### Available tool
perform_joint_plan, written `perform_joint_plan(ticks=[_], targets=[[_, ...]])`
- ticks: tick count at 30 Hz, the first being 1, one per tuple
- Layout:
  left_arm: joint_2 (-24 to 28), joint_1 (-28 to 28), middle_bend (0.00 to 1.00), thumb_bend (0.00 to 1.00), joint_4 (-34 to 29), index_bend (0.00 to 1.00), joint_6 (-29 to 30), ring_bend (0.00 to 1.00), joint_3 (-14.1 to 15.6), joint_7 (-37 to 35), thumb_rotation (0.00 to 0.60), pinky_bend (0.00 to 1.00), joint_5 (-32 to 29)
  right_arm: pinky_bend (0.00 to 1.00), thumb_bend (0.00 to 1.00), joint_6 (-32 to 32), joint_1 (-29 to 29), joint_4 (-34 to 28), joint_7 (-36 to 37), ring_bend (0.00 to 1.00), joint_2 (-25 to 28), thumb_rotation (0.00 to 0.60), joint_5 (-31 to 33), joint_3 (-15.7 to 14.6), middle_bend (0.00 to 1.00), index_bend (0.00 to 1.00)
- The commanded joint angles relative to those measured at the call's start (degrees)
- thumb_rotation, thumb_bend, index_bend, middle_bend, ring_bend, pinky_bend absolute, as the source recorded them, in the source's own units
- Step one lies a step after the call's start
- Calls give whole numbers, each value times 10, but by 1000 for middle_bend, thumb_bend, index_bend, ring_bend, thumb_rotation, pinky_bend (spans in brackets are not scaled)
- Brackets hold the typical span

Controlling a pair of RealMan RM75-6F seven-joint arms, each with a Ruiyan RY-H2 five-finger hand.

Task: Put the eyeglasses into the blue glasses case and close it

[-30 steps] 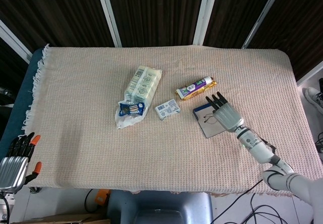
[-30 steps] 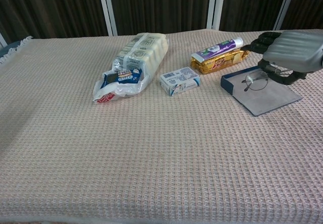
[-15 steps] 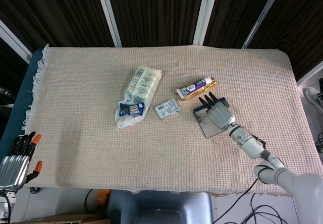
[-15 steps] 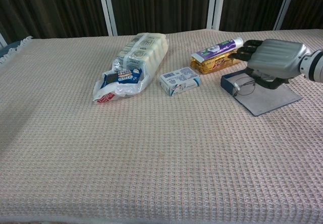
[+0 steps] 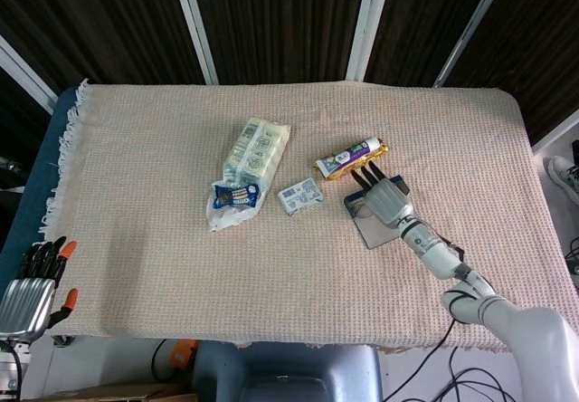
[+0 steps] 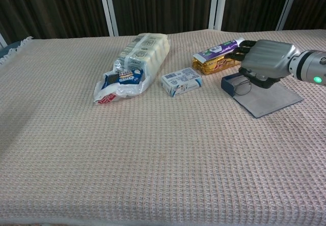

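Dark slatted panels behind, and a table under a beige waffle-weave cloth (image 6: 153, 160). Over the last second the right hand (image 6: 265, 60) has slid leftward along the open blue glasses case with its grey lining (image 6: 267, 100), and it now sits over the case's far side, palm down, fingers reaching toward the snacks. The thin wire-framed eyeglasses (image 6: 242, 87) have gone with it: one lens now peeks out right at the blue rim, under the palm. Whether the fingers actually pinch the frame or merely press on it, I cannot tell from either view. My read: the glasses are being nudged into place inside the case, so the placing step looks nearly done and the lid still stands open.

Down at the lower-left edge, the left hand (image 5: 27, 291) hangs off the table, fingers loosely apart, holding nothing.

Other containers: a clear plastic bag of white packets with a blue biscuit pack at its mouth (image 6: 133, 65), a small white-and-blue box (image 6: 181, 81), and a purple-and-white tube on a gold wrapper (image 6: 220, 55), just beside the right hand's fingertips.
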Motion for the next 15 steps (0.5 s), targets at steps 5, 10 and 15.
perform_joint_plan(ticks=[5, 10, 15], targets=[[0, -1, 0, 413, 0, 0, -2, 0, -1, 1, 600, 57, -4, 0, 630, -12, 7, 3, -5, 0, -8, 600, 14, 9, 67, 589], [1, -1, 0, 413, -2, 0, -2, 0, -1, 2, 600, 58, -6, 0, 538, 1, 6, 1, -3, 0, -10, 600, 13, 9, 67, 567], [3, 0, 0, 413, -4, 0, 1, 0, 0, -1, 600, 59, -3, 0, 327, 43, -5, -22, 19, 0, 7, 600, 7, 12, 66, 523]])
